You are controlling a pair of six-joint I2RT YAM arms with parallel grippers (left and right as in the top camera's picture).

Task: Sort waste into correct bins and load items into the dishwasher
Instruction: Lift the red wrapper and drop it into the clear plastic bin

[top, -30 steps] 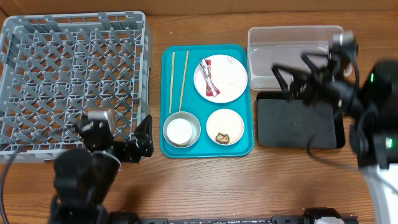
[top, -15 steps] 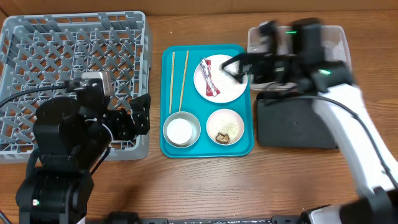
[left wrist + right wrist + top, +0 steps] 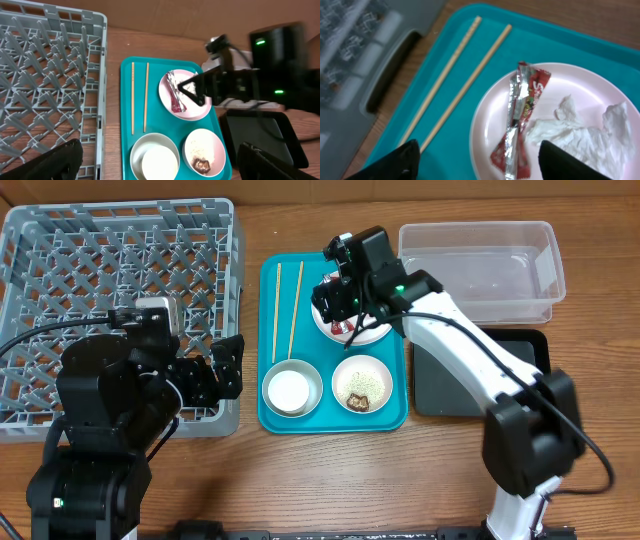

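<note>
Wrapper (image 3: 520, 120), red and white and twisted, lies on the plate (image 3: 490, 120) between the two spread fingers (image 3: 385, 162) of the right gripper (image 3: 476, 152), which hold nothing. Beside it, toward the finger away from the chopsticks (image 3: 465, 82), sits the crumpled napkin (image 3: 580, 132), its far side cut off by the frame edge. Both chopsticks lie ahead of the other finger on the teal tray (image 3: 550, 40). Past them the dish rack (image 3: 350, 40) is only a grey blur.

From overhead the right gripper covers most of the plate, so only a strip of rim and a scrap of red show, and the napkin is hidden. Whether the fingertips touch the plate cannot be told. The arm also crosses part of the black tray (image 3: 445, 390), with the clear tub (image 3: 478, 226) just beyond it.

The left gripper (image 3: 160, 162) hangs with its fingers (image 3: 45, 162) wide apart and empty, only their tips showing in the lower corners of its view. Between them stand the steel bowl (image 3: 137, 150), with the cup (image 3: 159, 164) inside it, and the pinkish bowl (image 3: 210, 145). The pinkish bowl holds rice (image 3: 362, 383) and a brown morsel (image 3: 201, 163). The steel bowl is clipped by the bottom edge.
</note>
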